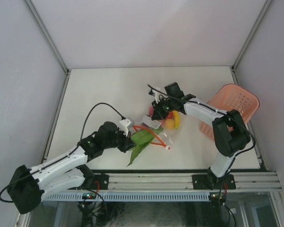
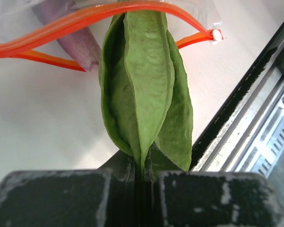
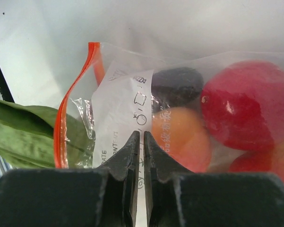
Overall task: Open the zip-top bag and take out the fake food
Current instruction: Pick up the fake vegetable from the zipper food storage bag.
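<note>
Left tool (image 2: 142,166) clamping leafy vegetable (image 2: 141,85), right tool (image 3: 142,138) pinching zip-top bag (image 3: 117,97)

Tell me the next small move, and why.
Probably the left gripper should draw the green leafy vegetable backward, out of the zip-top bag. It is shut on the leaves' near end, they pass through the open orange zipper, and the right gripper holds the bag.

Bright, even, diffuse light from overhead; shadows faint and soft. Blurred close to the lens at the left fingers (image 2: 61,198) and right fingers (image 3: 52,198); sharper just beyond them on the green leafy vegetable (image 2: 142,85). Small glints on the zip-top bag (image 3: 82,113) ahead of the right fingers.
</note>
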